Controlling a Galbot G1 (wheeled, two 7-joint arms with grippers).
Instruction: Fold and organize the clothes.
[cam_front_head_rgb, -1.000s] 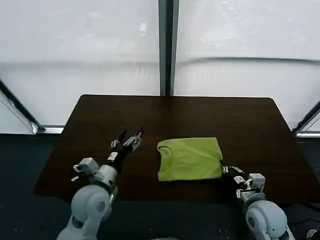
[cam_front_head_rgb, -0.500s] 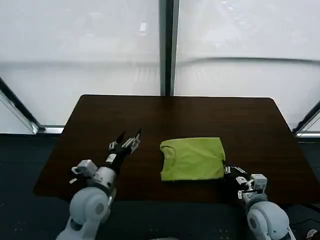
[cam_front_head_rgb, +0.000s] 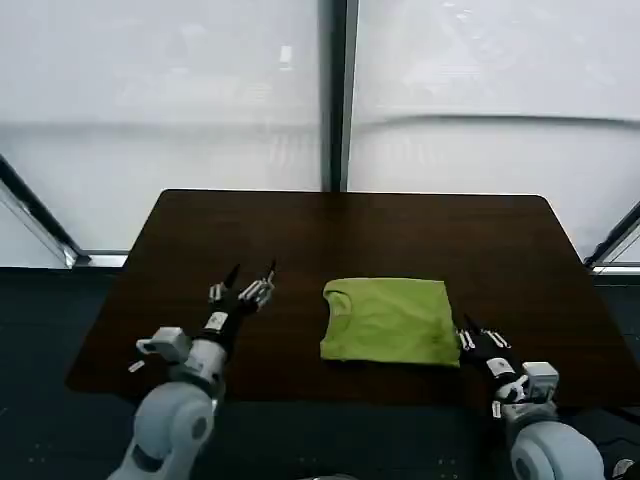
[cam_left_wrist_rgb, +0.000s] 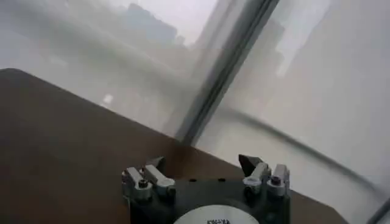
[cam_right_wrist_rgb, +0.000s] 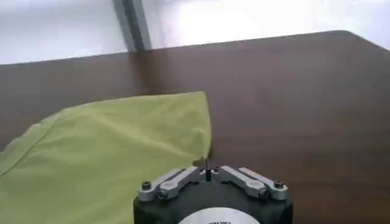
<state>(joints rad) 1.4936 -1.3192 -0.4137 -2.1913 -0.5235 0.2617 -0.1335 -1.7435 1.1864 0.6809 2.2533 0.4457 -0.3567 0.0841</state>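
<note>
Right gripper (cam_front_head_rgb: 470, 331) pinched closed on nothing, at the near right corner of the soft lime-green short-sleeved T-shirt (cam_front_head_rgb: 389, 320), folded into a neat rectangle on the dark brown wooden table (cam_front_head_rgb: 500, 250). Left gripper (cam_front_head_rgb: 245, 285) spread wide, well left of it. Since a second ago shirt slid slightly right, right gripper moved right with it.

Left gripper (cam_left_wrist_rgb: 205, 172): fingers spread apart, nothing between them | dark brown table (cam_left_wrist_rgb: 55, 140) beneath | window frame post (cam_left_wrist_rgb: 228, 64) and pale panes beyond the table edge
</note>
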